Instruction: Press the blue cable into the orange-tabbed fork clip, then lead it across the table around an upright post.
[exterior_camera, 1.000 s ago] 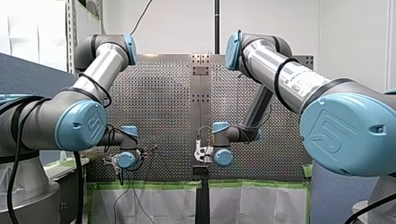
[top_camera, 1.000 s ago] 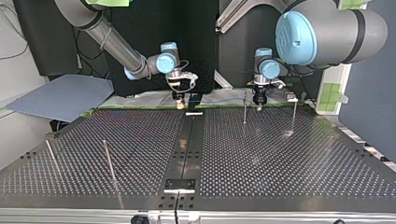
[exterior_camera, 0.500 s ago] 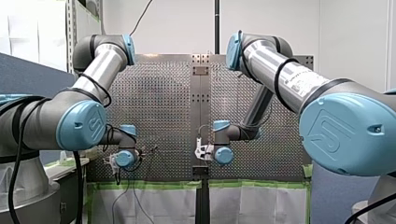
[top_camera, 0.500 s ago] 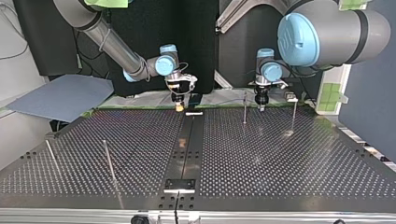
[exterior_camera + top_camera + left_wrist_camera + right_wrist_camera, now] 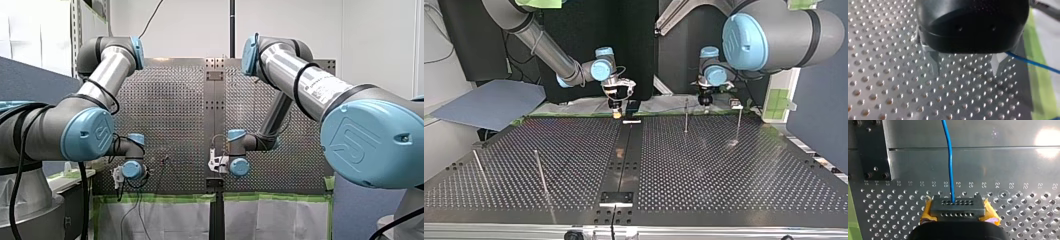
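While right arm (image 5: 569, 70) points down, jaws pinching blue cable (image 5: 950, 165), left arm's (image 5: 774, 32) jaws hang wide over table (image 5: 724, 170).

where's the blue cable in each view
front view: too small to tell
top view: too small to tell
left wrist view: blue cable beside my left gripper
right wrist view: the cable runs ahead from my right gripper
shared landmark: the perforated table

I'm looking at a perforated table (image 5: 724, 170) split by a dark centre strip (image 5: 624, 155), with a small black plate (image 5: 616, 197) on it at the edge opposite my arms. An upright post (image 5: 686, 116) and a second post (image 5: 738, 122) stand near my arms' edge. A third post (image 5: 540, 172) and a fourth post (image 5: 478, 165) stand across the strip, toward the opposite edge
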